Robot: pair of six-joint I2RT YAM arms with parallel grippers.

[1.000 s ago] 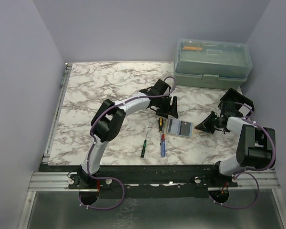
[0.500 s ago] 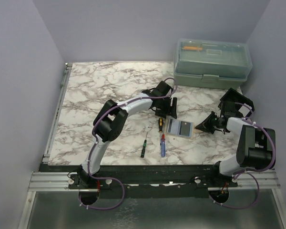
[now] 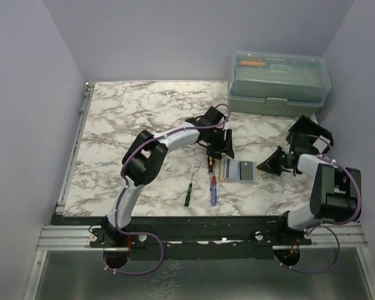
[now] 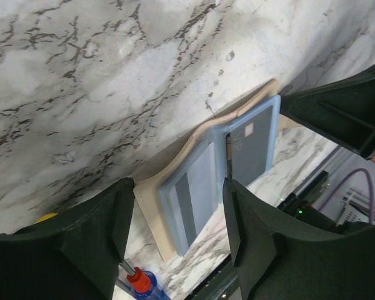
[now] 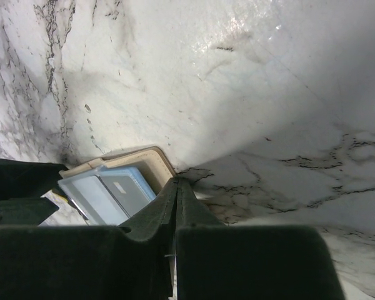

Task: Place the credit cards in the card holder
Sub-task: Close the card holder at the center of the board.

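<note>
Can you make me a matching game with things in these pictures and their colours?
Things:
1. toolbox
2. card holder
3. credit cards
4. table

Colours:
a. tan
b. white with dark veins
c. see-through green
d. bluish-grey

Pairs: 1-c, 2-a, 3-d, 4-b

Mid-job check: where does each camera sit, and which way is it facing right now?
Top external: above and behind the bases, looking down at the table; both arms show.
Left wrist: looks down past the open left tool at the cards on the wallet.
Right wrist: looks along the shut right tool at the wallet's edge.
Shared: both wrist views show cards and wallet.
</note>
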